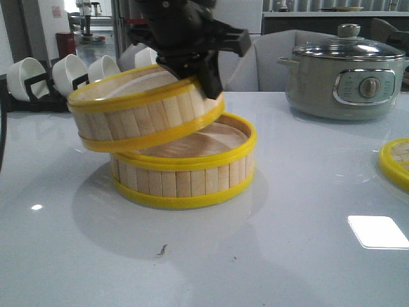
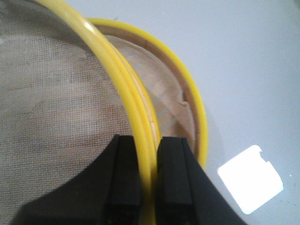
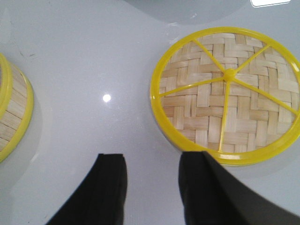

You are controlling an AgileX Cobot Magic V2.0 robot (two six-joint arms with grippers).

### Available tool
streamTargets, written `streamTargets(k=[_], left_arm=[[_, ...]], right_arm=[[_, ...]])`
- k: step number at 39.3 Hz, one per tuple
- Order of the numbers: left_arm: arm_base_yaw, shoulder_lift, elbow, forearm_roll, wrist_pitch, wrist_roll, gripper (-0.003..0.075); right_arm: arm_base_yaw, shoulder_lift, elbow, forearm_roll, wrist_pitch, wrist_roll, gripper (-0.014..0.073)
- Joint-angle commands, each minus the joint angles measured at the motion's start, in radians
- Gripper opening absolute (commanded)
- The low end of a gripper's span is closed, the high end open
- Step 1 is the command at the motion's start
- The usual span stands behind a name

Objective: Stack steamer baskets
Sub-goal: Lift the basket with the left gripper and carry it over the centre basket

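Glossy pale grey table (image 1: pixel 307 192) fills the near ground, with a few dark specks on it close to the camera and bright window reflections. Nearest on it sits the lower steamer basket (image 1: pixel 185 179), and the upper steamer basket (image 1: pixel 137 112) is tilted over it: its right side is held up, its left side hangs lower, out past the lower one's left edge. The left gripper (image 1: pixel 204 80) comes down from above onto the upper basket's right wall; in the left wrist view its jaws are clenched on the yellow rim, one finger inside, one outside. That makes two baskets, both with white mesh liners.

At the right edge of the table lies one woven lid (image 3: pixel 228 89), flat, well apart from the baskets. The right gripper (image 3: pixel 152 187) hovers just beside it with jaws spread and nothing between them; the right finger overlaps the lid's near rim in the right wrist view, and contact cannot be told.

Farther back stand a grey-green electric pot (image 1: pixel 345 80) with a glass lid and a dial, and on the left a black rack (image 1: pixel 38 86) holding four white bowls (image 1: pixel 70 71). No writing is readable.
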Motion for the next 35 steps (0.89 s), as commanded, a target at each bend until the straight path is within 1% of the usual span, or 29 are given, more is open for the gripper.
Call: streamTargets(k=[1, 8, 16, 35], left_arm=[[-0.041, -0.040, -0.038, 0.014, -0.080, 0.007, 0.0088], [-0.079, -0.008, -0.038, 0.014, -0.100, 0.007, 0.0088], [-0.100, 0.009, -0.038, -0.006, -0.127, 0.007, 0.0088], [-0.102, 0.011, -0.038, -0.012, -0.125, 0.007, 0.0088]], right_arm=[[0.000, -0.008, -0.036, -0.012, -0.075, -0.007, 0.0382], [0.000, -0.008, -0.036, -0.012, -0.073, -0.007, 0.0382], [0.000, -0.008, -0.036, -0.012, -0.063, -0.007, 0.0382], [0.000, -0.008, -0.036, -0.012, -0.045, -0.007, 0.0382]])
